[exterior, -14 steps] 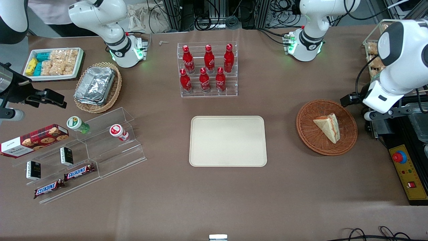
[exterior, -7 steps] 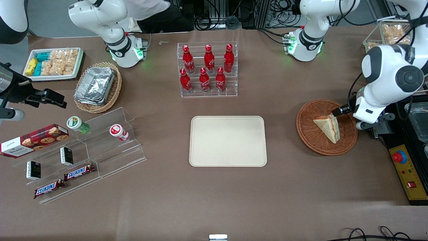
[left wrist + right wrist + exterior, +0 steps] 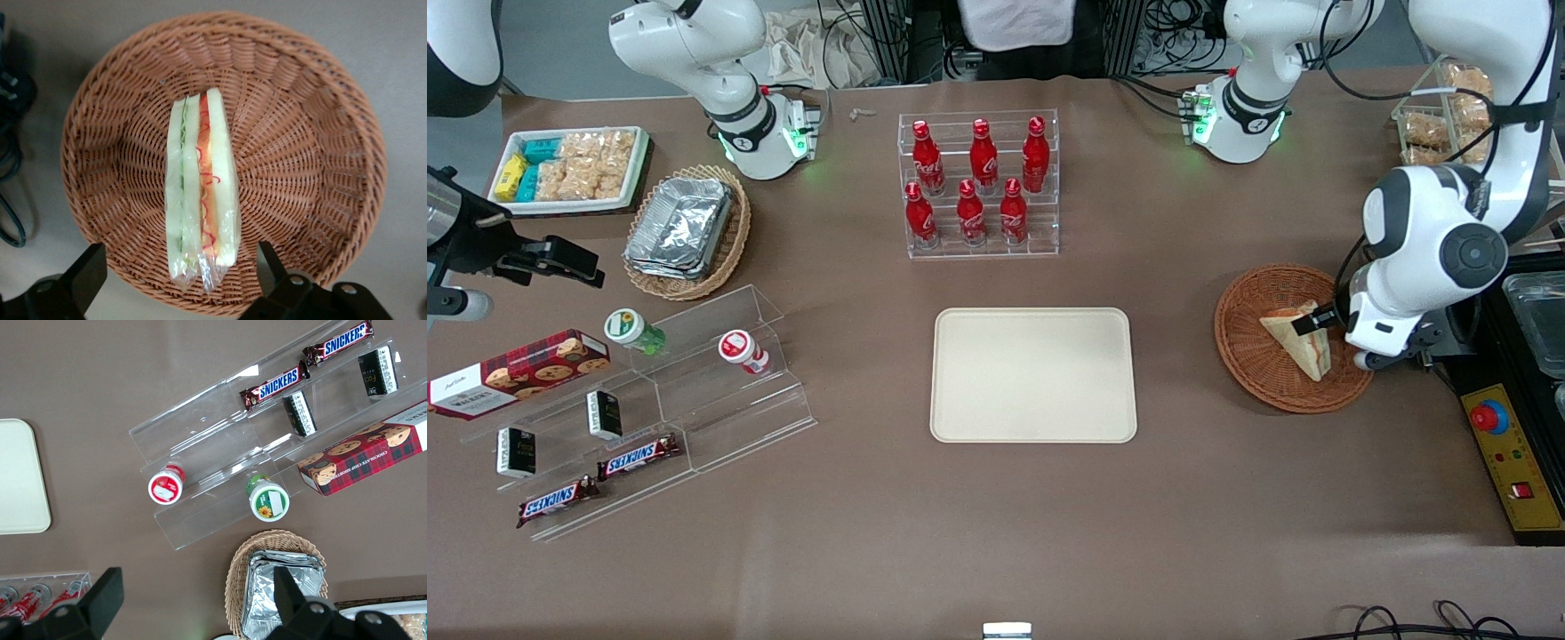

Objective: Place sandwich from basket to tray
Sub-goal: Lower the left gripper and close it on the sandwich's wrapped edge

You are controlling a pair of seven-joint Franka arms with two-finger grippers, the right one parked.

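Observation:
The sandwich [image 3: 1294, 340] is a pale wedge in clear wrap, lying in the round reddish-brown basket [image 3: 1249, 356] toward the working arm's end of the table. In the left wrist view the sandwich [image 3: 201, 193] shows its green and orange-red filling, inside the basket [image 3: 313, 147]. My left gripper [image 3: 1318, 322] hangs just above the sandwich's wide end; in the wrist view the gripper [image 3: 180, 277] is open, its two fingers standing either side of the wrapped end, apart from it. The cream-beige tray [image 3: 1033, 374] lies empty at the table's middle.
A clear rack of red bottles [image 3: 978, 185] stands farther from the camera than the tray. A tan basket with foil trays [image 3: 687, 229], a white snack tray [image 3: 569, 167] and a clear stepped shelf with snacks [image 3: 640, 400] lie toward the parked arm's end. A control box [image 3: 1516, 462] sits beside the basket.
My left arm has swung in from the table's edge and come down over the basket, bringing the gripper from beside the basket to just above the sandwich's wide end. The sandwich has not moved.

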